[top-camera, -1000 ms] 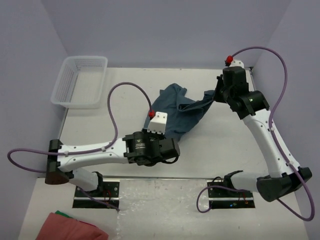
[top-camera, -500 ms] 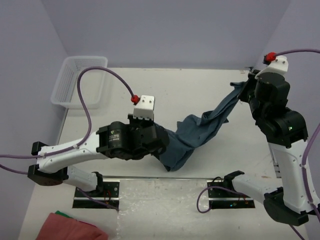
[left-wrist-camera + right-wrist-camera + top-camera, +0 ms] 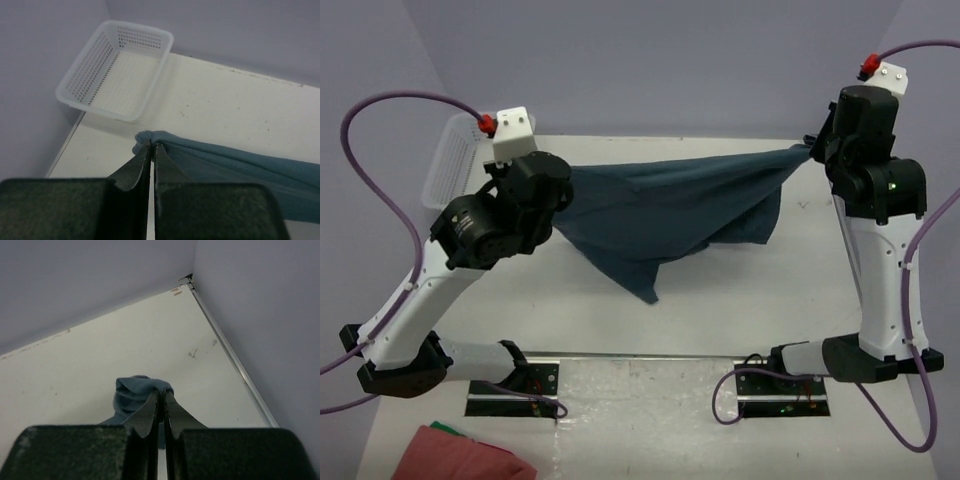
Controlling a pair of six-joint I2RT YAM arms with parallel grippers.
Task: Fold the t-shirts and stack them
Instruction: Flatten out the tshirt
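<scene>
You have 1 dark teal t-shirt point(image 3: 665, 205) stretched out in the air, its top edge pulled taut between 2 pinched corners: 1 clamped in the left gripper point(image 3: 151, 145), 1 in the right gripper point(image 3: 161, 395). The rest hangs in loose folds, with a pointed flap drooping lowest near the middle. At your near left, a red garment point(image 3: 460, 455) lies bunched over a green garment point(image 3: 442, 428).

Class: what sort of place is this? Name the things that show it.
Probably a robot lab cell: two arms bolted to a white table, plain walls boxing it in, the left gripper and right gripper holding a blue t-shirt taut.
</scene>
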